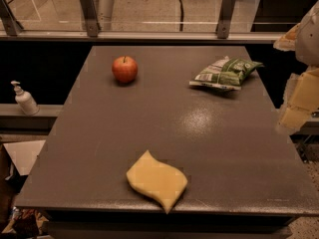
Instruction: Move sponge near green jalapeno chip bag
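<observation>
The pale-yellow sponge (157, 181) lies flat at the table's near edge, a corner just over the lip. The green jalapeno chip bag (225, 73) lies at the far right of the table, far from the sponge. My gripper (299, 101) shows at the right edge of the view, blurred, beside and above the table's right side, well away from both things and holding nothing that I can see.
A red apple (124, 69) stands at the far left of the grey table (149, 118). A white pump bottle (24, 99) stands on a ledge left of the table. A glass railing with metal posts (88, 11) runs behind the table.
</observation>
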`<state>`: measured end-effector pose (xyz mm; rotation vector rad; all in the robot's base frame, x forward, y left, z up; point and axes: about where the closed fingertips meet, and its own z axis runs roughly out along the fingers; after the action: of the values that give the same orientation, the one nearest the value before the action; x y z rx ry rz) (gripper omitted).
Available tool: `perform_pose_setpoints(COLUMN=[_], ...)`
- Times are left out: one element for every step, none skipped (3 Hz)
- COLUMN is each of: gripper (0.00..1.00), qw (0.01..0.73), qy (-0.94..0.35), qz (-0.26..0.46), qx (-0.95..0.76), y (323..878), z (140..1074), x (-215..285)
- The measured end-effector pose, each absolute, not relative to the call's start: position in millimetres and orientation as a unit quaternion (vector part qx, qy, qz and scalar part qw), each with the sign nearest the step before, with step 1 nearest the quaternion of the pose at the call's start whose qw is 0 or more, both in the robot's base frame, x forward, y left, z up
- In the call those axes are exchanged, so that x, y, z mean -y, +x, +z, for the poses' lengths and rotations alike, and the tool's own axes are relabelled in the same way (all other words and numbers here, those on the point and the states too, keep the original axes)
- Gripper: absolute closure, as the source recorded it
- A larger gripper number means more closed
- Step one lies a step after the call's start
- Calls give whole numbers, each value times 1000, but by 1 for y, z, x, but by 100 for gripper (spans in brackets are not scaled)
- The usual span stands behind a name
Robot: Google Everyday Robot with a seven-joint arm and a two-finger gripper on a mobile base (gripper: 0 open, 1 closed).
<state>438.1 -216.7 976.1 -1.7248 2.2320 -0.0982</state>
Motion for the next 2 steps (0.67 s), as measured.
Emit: perform_pose_setpoints(gripper=[0,0], qw=[159,162], qy=[-603,-602], qz=[-34,-29], qx=[-781,-782], y=[438,439], z=[976,972], x=[217,213])
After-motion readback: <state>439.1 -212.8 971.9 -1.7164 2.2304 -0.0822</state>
